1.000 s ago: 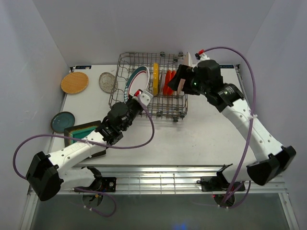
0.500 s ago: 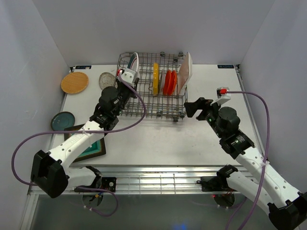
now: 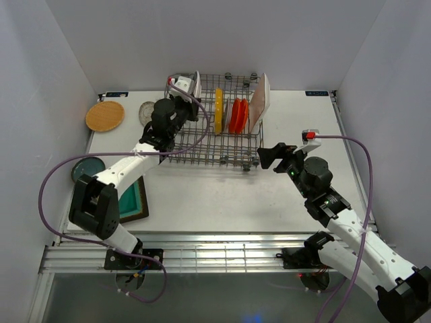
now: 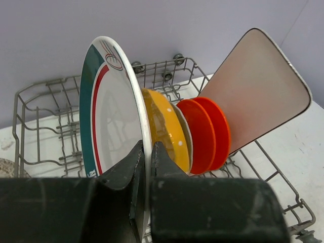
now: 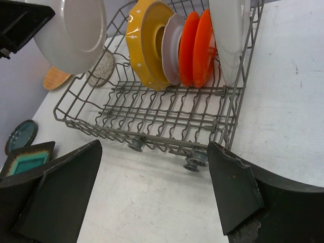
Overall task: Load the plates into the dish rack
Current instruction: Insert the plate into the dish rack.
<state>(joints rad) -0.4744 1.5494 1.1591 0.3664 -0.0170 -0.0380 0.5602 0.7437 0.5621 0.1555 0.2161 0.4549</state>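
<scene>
The left jaws pinch the lower rim of the white green-rimmed plate, which stands on edge above the left end of the dish rack, parallel to the yellow plate just beside it. A straight drop looks due. The right jaws gape wide and empty over the bench.

overhead view, two near wrist views, dish rack common

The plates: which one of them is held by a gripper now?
The white green-rimmed plate: the left gripper pinches its edge over the dish rack. All others stand in the rack or lie on the table.
</scene>
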